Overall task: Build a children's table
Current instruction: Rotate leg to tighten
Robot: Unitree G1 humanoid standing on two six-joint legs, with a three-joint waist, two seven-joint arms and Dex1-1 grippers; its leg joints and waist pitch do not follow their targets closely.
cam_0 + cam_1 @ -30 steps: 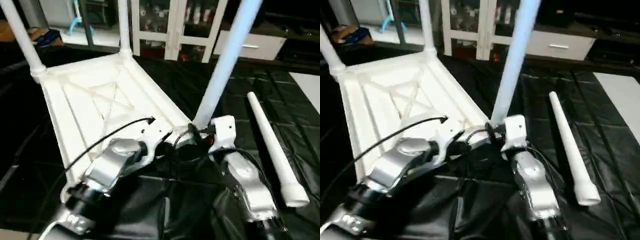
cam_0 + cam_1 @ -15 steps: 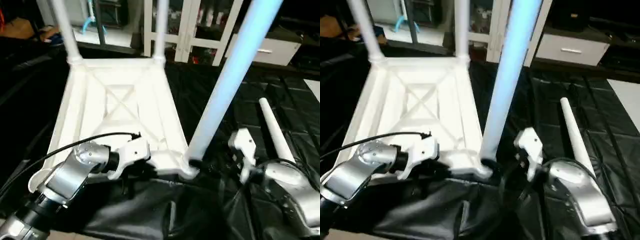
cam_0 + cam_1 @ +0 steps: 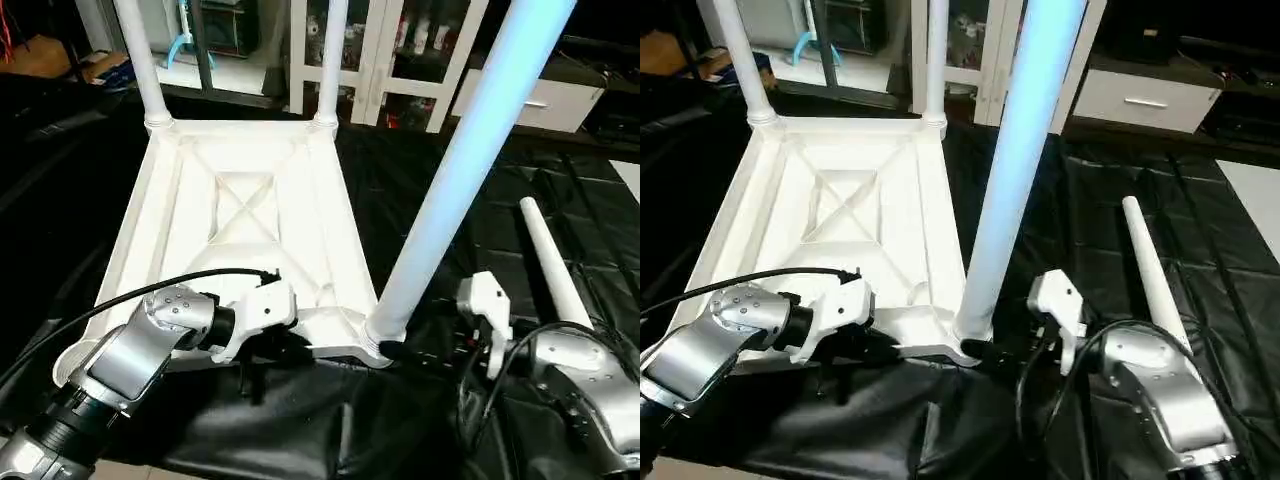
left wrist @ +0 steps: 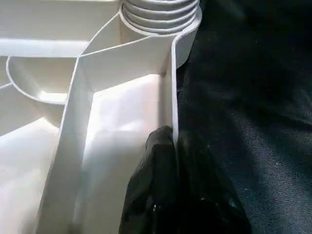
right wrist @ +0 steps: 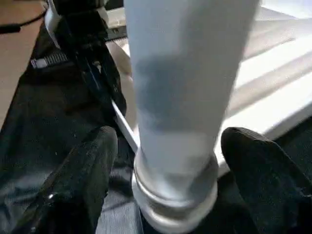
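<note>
Top (image 3: pixel 250 215): white moulded plastic, smooth, faint sheen, ribbed underside. Legs (image 3: pixel 470 150): smooth white plastic tubes, slightly glossy; ridged rings at the base of the near one. Loose leg (image 3: pixel 550 270): same finish. Cover (image 3: pixel 450 180): black sheet, creased, glossy like plastic film. Forearms (image 3: pixel 140 345): brushed silver metal. Fingers (image 5: pixel 78 180): matt black, rubbery. Cabinet (image 3: pixel 370 50): white frame, glass doors

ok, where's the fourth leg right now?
The loose leg lies on the black sheet to the robot's right, beside the upturned tabletop and just beyond the right gripper.
</note>
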